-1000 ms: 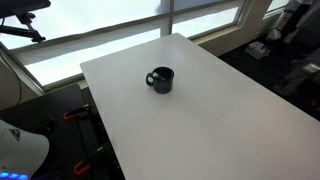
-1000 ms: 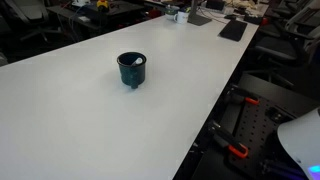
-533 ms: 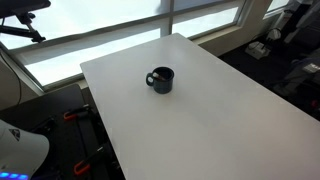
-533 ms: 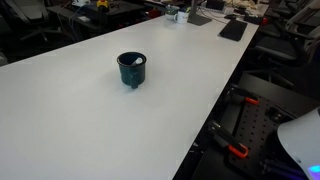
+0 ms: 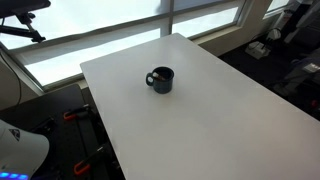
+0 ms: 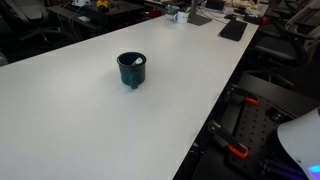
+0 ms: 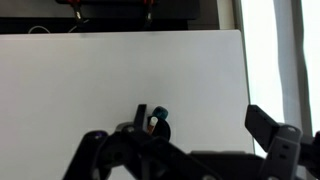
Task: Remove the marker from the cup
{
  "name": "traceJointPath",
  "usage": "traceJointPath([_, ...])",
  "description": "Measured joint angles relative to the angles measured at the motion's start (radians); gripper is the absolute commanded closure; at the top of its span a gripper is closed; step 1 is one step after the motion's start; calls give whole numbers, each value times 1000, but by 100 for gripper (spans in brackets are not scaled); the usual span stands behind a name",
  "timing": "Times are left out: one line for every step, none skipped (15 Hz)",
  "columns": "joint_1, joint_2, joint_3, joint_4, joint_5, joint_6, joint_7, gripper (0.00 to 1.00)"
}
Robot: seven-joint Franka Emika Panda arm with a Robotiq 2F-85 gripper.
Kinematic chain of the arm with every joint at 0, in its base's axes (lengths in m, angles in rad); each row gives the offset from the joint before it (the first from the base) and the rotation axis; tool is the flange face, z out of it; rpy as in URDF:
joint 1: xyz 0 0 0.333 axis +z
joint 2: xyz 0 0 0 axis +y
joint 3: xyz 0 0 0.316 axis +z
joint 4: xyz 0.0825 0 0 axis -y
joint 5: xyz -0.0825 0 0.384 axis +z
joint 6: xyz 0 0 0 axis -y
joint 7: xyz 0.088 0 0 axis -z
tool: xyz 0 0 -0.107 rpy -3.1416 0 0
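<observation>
The cup [image 5: 161,79] is a dark mug that stands upright near the middle of the white table [image 5: 220,120]; it also shows in an exterior view [image 6: 131,68]. In the wrist view the cup [image 7: 162,130] sits low in the frame, partly hidden behind the gripper's body. The marker [image 7: 154,121] pokes out of it as a short white stick. My gripper [image 7: 200,120] is open and empty, with its fingers spread wide, and the cup lies near the left finger. The arm is outside both exterior views.
The robot's white base [image 6: 300,140] stands at the table's near edge. A dark flat pad [image 6: 232,30] and small clutter lie at the far end of the table. Windows [image 5: 100,35] run along one side. Table edges drop off to the floor.
</observation>
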Motion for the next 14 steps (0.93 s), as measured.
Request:
traceJointPath([-9, 64, -2, 53, 33, -30, -32, 0])
traceJointPath([-15, 127, -1, 106, 55, -58, -53, 0])
traceJointPath([-19, 190, 6, 156, 63, -76, -67, 0])
traceJointPath([-21, 253, 18, 205, 63, -90, -70, 0])
traceJointPath([-22, 311, 34, 248, 59, -99, -70, 0])
traceJointPath([-21, 367, 53, 288, 48, -104, -68, 0])
traceJointPath([-19, 417, 73, 325, 30, -111, -65, 0])
traceJointPath([-17, 462, 93, 357, 9, -117, -63, 0])
traceJointPath([-12, 501, 109, 385, -15, -123, -60, 0])
traceJointPath([-7, 535, 122, 409, -38, -130, -58, 0])
traceJointPath([-2, 562, 132, 430, -58, -135, -54, 0])
traceJointPath([4, 585, 141, 447, -78, -137, -47, 0])
traceJointPath([8, 601, 148, 460, -96, -137, -42, 0])
traceJointPath([10, 609, 152, 463, -98, -136, -42, 0])
